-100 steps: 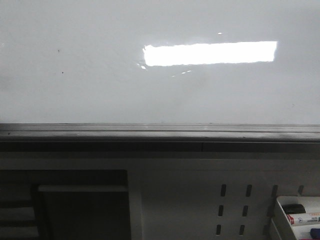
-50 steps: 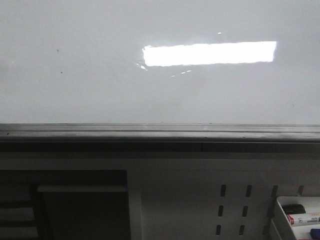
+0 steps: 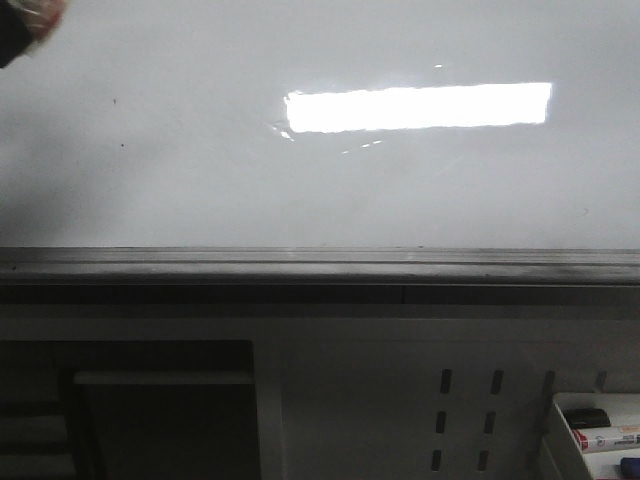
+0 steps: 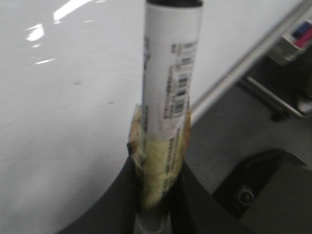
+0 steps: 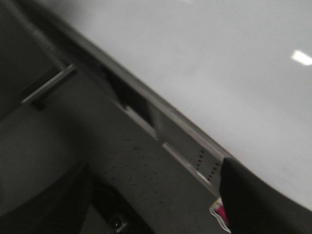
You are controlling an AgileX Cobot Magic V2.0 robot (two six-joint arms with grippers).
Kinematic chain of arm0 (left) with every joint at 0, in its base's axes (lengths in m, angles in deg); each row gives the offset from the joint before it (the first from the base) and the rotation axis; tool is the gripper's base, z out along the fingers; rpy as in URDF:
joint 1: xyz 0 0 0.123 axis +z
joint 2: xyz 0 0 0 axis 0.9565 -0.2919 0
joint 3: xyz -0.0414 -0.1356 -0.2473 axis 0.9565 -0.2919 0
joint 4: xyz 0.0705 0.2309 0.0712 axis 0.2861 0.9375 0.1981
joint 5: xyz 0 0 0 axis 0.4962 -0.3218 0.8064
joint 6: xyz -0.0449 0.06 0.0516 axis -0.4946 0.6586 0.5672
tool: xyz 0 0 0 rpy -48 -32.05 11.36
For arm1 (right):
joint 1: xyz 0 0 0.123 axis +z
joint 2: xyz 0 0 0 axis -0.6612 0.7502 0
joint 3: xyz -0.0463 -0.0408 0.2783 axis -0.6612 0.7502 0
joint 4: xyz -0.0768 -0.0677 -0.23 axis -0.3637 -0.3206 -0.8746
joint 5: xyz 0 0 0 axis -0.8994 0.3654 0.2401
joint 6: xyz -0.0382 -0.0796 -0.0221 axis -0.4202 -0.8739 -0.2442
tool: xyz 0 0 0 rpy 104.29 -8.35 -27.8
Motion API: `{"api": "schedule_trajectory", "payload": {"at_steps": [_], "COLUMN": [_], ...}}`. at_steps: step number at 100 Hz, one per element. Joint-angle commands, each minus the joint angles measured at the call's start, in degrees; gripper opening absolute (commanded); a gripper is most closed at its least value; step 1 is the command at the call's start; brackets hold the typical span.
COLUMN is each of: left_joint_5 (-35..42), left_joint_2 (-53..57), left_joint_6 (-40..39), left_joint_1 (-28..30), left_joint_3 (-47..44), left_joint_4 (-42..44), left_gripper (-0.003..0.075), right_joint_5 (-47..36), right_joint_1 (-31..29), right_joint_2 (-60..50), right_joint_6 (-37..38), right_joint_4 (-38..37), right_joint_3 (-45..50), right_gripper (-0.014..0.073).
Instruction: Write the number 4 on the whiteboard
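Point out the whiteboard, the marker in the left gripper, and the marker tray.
whiteboard [image 3: 200, 180]: front view, bare glossy surface left of the reflection.
marker [image 4: 170, 68]: left wrist view, white barrel.
marker tray [image 3: 562, 440]: front view, white left wall.

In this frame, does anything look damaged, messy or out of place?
Only small things. The left hand has a torn, yellowed wrap of tape around its fingertips. The whiteboard carries two tiny dark specks at its left side but no writing. The tray of markers looks orderly.
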Motion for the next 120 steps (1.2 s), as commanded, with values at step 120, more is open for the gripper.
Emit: {"api": "schedule_trajectory", "payload": {"at_steps": [120], "left_joint_5": [-4.98], "left_joint_2": [-13.32], "left_joint_6": [13.11], "left_joint_1": [-22.44], "left_joint_3": [12.84], "left_joint_4": [0.44], "left_gripper": [-0.002], "right_joint_5": [-17.59], "right_joint_1": [30.71], "right_joint_2": [23.71], "right_joint_6": [-20.19], "right_joint_4": [3.24], "right_joint_3": [-8.14], "right_gripper": [0.019]}}
